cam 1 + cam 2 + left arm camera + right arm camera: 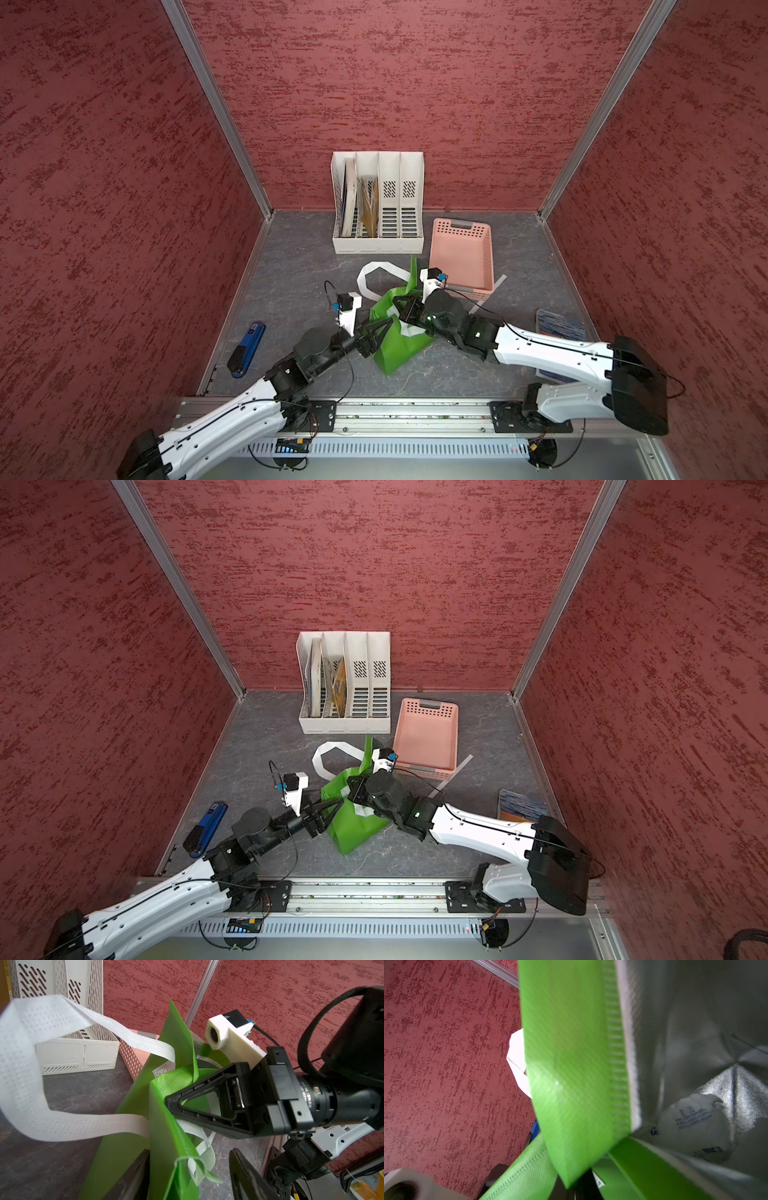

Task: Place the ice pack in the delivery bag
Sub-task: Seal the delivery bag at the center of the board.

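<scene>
**Ice pack** (pixel 693 1126): white pouch with blue print. It lay at the bottom of the delivery bag (pixel 395 349), against the silver foil lining, and was judged already placed.

**Delivery bag**: bright green tote that leaned crumpled on the grey tabletop with its mouth gaping. One white strap handle (pixel 376 270) looped loose in the air from the bag's raised rim.

**Right gripper** (pixel 169 1102): clamped tight on a folded corner of the bag's upper rim. This was apparently to keep the mouth lifted and open over the pack.

**Left gripper** (pixel 376 331): at the bag's near rim, with its jaws parted and the green wall between them. It gripped nothing and was closing to take hold of the rim.

**Pink perforated basket** (pixel 436 249): just behind the bag, to its right.

**White file organiser** (pixel 378 243): well behind the bag, against the back wall, with papers in two slots.

**Blue stapler** (pixel 247 349): well to the left of the bag, out of the work.
</scene>
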Motion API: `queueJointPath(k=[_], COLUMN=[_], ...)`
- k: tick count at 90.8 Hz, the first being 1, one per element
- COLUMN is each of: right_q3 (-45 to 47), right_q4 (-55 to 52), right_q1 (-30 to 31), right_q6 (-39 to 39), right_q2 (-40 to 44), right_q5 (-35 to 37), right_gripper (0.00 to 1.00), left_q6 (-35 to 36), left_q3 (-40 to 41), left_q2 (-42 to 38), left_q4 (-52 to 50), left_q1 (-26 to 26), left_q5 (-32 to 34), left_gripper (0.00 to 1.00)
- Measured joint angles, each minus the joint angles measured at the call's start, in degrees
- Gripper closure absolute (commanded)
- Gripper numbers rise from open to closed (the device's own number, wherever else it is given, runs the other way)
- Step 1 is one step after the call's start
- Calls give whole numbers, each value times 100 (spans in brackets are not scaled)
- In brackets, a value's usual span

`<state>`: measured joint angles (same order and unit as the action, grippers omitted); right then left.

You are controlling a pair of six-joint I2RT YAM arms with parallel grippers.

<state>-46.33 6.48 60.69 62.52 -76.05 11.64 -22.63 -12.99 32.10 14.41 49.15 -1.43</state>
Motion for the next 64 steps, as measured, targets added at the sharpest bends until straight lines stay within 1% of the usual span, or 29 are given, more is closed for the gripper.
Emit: queueJointPath(k=[10,17,21,31,38,40,59,64], right_q3=[0,2,4,20,22,22,22,22], right_q4=[0,0,0,2,15,17,59,63], right_q1=[4,4,9,22,31,31,42,42], right_q6=[-11,-39,-46,-76,-105,-109,-149,-151], right_q2=[0,0,0,0,0,0,0,0], right_q5=[37,46,52,68,85,87,87,87], right_gripper=[100,100,100,100,100,100,100,100], left_q6=[-98,-201,-232,-295,-321,-382,-525,-592], left_q3=[-116,-160,-170,-190,-192,-192,-225,-260], left_q2=[208,345,417,511,494,490,260,221], left_q4=[2,17,24,26,22,24,-9,-33], left_q1=[0,-2,-4,-7,-7,-7,-33,-59], left_q5=[63,120,162,197,208,208,313,339], left_gripper=[50,60,61,60,48,46,46,48])
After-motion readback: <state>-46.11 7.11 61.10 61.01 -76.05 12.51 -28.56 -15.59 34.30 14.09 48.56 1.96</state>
